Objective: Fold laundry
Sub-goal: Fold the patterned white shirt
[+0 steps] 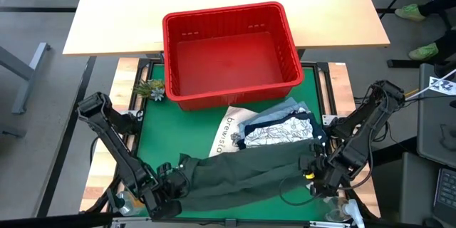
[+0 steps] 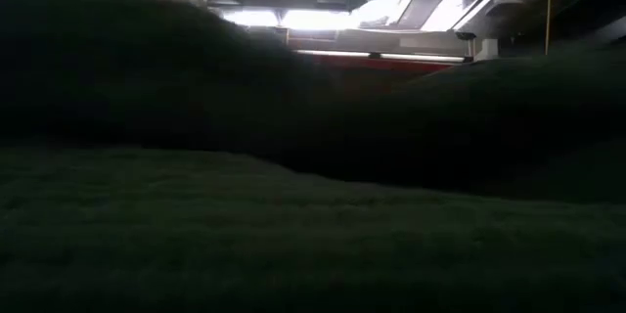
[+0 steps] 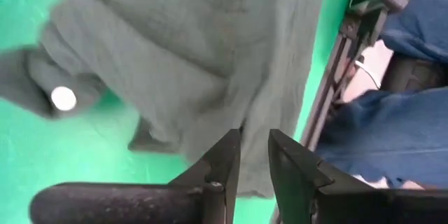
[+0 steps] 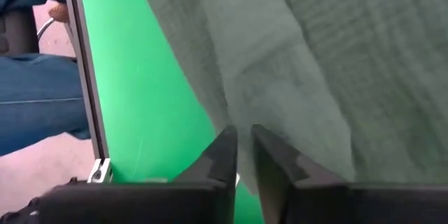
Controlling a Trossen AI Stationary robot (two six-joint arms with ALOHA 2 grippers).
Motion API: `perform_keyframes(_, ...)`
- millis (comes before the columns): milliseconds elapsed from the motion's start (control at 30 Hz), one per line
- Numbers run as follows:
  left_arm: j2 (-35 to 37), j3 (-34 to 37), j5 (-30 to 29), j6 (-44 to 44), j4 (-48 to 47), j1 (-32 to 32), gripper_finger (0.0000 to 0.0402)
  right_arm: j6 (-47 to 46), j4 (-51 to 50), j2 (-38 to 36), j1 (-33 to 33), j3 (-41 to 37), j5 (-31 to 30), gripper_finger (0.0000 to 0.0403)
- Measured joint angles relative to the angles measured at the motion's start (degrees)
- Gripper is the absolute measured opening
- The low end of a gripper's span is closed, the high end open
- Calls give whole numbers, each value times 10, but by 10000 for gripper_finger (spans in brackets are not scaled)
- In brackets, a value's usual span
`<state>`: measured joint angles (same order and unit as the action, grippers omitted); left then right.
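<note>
The room beyond the work surface has a grey floor; a pale wooden table [image 1: 228,7] stands at the far side, and the low view shows ceiling lights [image 2: 323,15] above dark cloth that fills most of its field. The green mat [image 1: 178,132] covers the work surface between the two arm bases. A red basket [image 1: 231,53] straddles the far edge of the mat and the wooden table; a small green plant-like item [image 1: 151,89] lies just beside its left corner. A white tote bag [image 1: 229,132] with printed lettering lies near the basket's front. A pile of laundry [image 1: 278,128], light blue, navy and white with dark print, rests on the bag's right side. The dark olive garment [image 1: 242,174] is held up, stretched between the two grippers above the near part of the mat, touching that pile. The left gripper [image 3: 253,157] sits at the garment's left end, jaws parted by a narrow gap with the cloth edge at the tips; it grips the cloth. The right gripper [image 4: 243,147] sits at the right end, jaws slightly apart over the cloth, holding it. A person's blue-jeaned legs [image 3: 392,133] show beyond the mat's edge.
</note>
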<state>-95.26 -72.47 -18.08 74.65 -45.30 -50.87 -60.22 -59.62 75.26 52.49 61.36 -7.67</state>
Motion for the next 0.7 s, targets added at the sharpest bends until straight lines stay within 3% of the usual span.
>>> perform_keyframes(333,0,0,21,34,0,3,117,0,0,0,0,0,12,128)
perform_keyframes(700,0,0,-72,32,36,34,169,3,0,0,0,0,11,139)
